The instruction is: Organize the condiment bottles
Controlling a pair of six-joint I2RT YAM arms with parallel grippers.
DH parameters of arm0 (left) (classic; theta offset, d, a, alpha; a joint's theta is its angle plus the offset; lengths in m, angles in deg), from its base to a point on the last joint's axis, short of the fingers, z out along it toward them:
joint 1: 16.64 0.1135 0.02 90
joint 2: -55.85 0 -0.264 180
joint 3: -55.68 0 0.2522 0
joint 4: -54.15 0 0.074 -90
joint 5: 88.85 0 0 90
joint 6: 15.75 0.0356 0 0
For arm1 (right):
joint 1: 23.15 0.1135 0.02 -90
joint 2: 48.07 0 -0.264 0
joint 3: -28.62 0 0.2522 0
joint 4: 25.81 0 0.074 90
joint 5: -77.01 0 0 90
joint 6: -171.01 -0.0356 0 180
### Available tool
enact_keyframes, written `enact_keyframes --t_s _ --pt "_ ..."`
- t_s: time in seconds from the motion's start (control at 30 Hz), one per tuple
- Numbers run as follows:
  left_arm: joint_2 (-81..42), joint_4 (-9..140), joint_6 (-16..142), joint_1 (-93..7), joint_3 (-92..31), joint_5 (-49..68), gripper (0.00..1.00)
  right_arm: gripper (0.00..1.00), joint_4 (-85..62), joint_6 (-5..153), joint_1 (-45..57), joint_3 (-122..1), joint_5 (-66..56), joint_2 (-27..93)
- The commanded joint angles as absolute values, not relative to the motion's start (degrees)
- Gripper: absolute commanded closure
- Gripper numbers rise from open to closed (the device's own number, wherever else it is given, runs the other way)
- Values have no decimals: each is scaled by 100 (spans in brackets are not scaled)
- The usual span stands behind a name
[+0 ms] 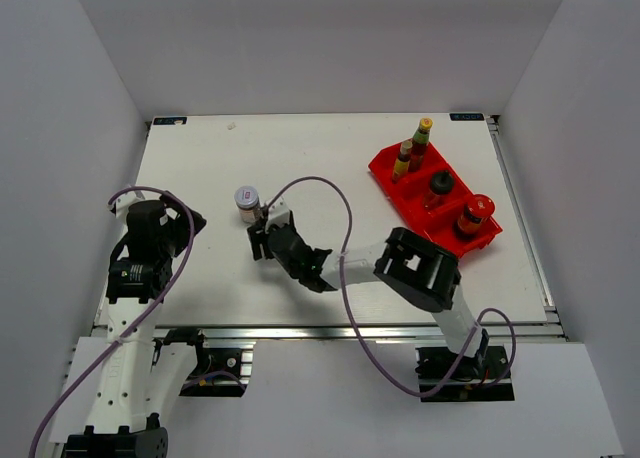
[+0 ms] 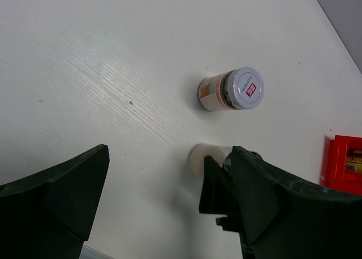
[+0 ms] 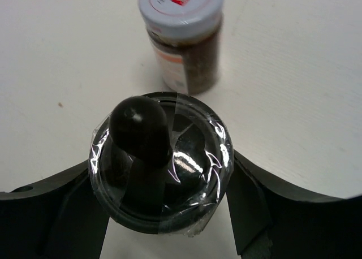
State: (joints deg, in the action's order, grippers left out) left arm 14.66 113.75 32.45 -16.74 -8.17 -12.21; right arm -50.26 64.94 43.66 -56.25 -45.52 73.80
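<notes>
My right gripper (image 1: 264, 228) is shut on a black-capped glass shaker (image 3: 161, 174), its cap wrapped in clear tape, with a finger pressed on each side. The white-lidded jar (image 1: 246, 199) stands just behind it and also shows in the right wrist view (image 3: 182, 38) and the left wrist view (image 2: 232, 89). The red bin (image 1: 405, 190) at the back right holds two slim dark sauce bottles (image 1: 412, 148), another black-capped shaker (image 1: 440, 185) and the red-lidded jar (image 1: 475, 214). My left gripper (image 2: 169, 163) is open and empty, left of the jar.
The right arm's forearm (image 1: 420, 268) and purple cable (image 1: 340, 193) stretch across the table's middle. The left arm (image 1: 150, 243) sits near the table's left edge. White walls close in the table on three sides.
</notes>
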Motion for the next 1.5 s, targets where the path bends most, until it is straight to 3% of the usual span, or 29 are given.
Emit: enact_keyframes --t_s 0.0,0.27,0.47,0.87,1.47 --pt "1542 11291 3312 -1673 -766 -1151 2 62 -5625 6702 4374 -5029 -5008 6322" --pt "1568 11089 3347 -1673 -660 -1001 2 65 -4809 7056 3663 -3613 -5597 4380" --pt "1498 10983 3347 -1673 -660 -975 2 65 -4535 7098 1845 -2830 -4911 3403" --pt "1252 10799 3330 -1673 -721 -957 2 65 -4377 7425 244 -3225 -4612 3859" --pt "1181 10632 3347 -1673 -669 -922 2 65 -4772 7047 -434 -2962 -4674 4308"
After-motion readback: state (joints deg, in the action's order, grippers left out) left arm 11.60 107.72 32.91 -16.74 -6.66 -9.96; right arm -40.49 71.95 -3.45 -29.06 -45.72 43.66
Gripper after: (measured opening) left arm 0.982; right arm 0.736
